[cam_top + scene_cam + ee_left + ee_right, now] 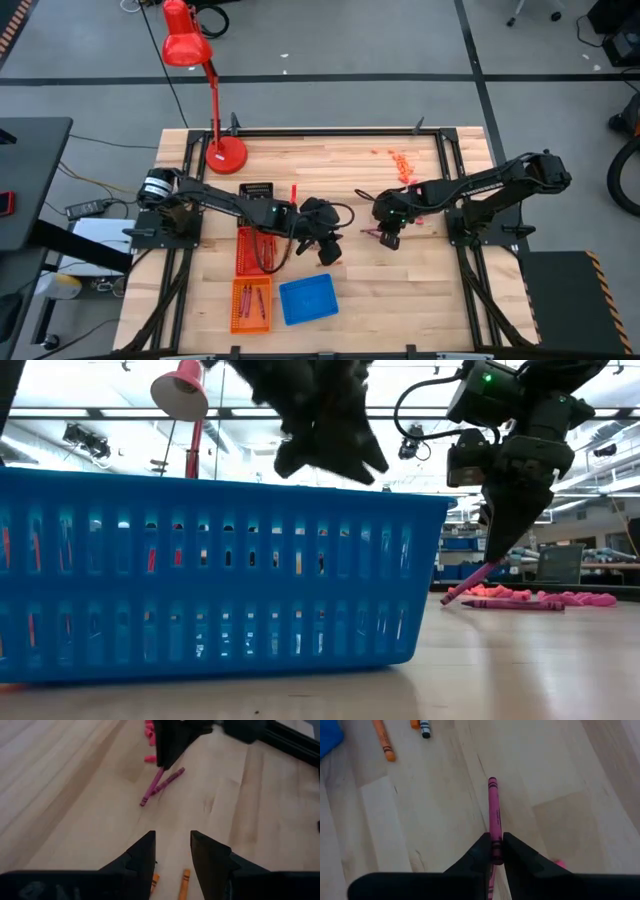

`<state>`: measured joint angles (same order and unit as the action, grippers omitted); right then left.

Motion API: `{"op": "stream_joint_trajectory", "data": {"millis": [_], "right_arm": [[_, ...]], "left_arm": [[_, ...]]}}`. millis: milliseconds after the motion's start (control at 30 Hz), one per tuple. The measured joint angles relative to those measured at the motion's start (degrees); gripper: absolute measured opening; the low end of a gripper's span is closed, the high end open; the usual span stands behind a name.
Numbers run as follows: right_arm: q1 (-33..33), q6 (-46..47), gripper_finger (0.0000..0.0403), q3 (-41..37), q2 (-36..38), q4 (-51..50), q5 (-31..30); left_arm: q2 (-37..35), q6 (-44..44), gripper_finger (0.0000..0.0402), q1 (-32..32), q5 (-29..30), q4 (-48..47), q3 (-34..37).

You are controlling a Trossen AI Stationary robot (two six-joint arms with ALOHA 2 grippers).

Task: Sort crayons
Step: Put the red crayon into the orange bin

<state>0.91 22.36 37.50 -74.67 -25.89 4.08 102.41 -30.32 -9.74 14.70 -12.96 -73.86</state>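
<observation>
We look down on a pale wooden surface [320, 180] with a dark arm reaching in from each side. Our right hand [496, 851] hangs low over the middle of the surface, a little toward its right edge, with its two fingers pinched tight on a pink crayon [493, 810]. The crayon is gripped near one end, and the rest of it slants down toward the wood; from table height its far tip looks very close to the surface, though we cannot tell whether it touches. A second pink crayon [170, 779] lies flat just beside it, and small pink and orange pieces sit in a loose pile toward the far right corner. Our left hand [172, 851] moves near the middle, fingers parted and holding nothing, with orange crayons [184, 884] lying on the wood just below it. Three trays stand toward the near left: a red one [250, 252] and an orange one [251, 306], both already holding crayons, and a blue one [307, 299] beside them. We judge the step in hand to be lifting this pink crayon and carrying it to a tray. To do it well, we should raise it straight up first so the low tip clears the wood and the neighbouring crayon. The grip sits near the end, so we should move gently to keep the crayon from pivoting, and pass clear of our left hand.
</observation>
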Motion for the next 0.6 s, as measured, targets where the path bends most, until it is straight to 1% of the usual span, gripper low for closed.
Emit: {"op": "stream_joint_trajectory", "data": {"millis": [233,467,600], "right_arm": [[0.0,0.0,0.0051,0.0,0.0,0.6,0.1],[0.0,0.2,0.0051,0.0,0.0,0.6,0.5],[0.0,0.3,0.0051,0.0,0.0,0.6,0.6]], "left_arm": [[0.0,-2.3,0.0134,1.9,0.0,13.2,9.7],[0.0,-4.1,0.0134,2.2,0.0,15.6,14.7],[0.0,-3.4,0.0134,2.2,0.0,16.7,15.1]]}}
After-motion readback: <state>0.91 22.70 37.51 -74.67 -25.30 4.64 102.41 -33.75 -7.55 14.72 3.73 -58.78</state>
